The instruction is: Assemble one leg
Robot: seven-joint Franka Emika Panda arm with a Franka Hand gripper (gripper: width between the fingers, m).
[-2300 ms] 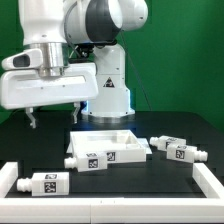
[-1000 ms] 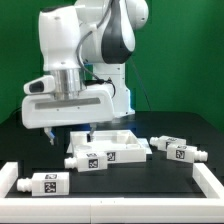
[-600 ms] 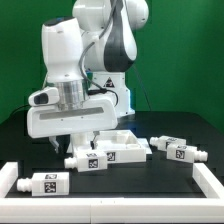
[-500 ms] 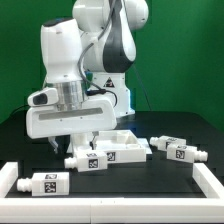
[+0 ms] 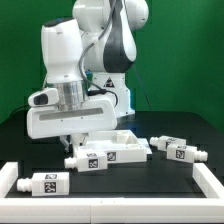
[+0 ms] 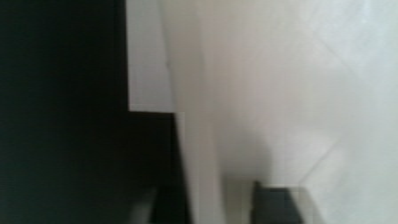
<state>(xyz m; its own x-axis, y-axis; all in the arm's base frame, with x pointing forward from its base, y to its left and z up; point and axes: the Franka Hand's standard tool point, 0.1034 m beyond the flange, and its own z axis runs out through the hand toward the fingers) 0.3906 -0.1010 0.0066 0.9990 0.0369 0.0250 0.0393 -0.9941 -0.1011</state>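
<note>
Now the arm is down among the parts, its descent all but ended.
The white Franka arm (image 5: 85, 60) has come from high over the black desk (image 5: 25, 155) to the white square tabletop panel (image 5: 125, 140) and lately moved lower. The short white tagged leg (image 5: 100, 158) lies ungrasped against the panel's front edge. The gripper (image 5: 66, 143) is closing, still empty, around the panel's left edge, so a grasp seems next.

Bends the arm (image 5: 60, 50) forward and down, with the wrist (image 5: 68, 96) upright above the claw (image 5: 72, 141). Holds the claw low, its broad white body level. Points the dark fingers (image 5: 74, 148) straight down, nearly closed. Shows them only as dark blurs in the wrist view.
</note>
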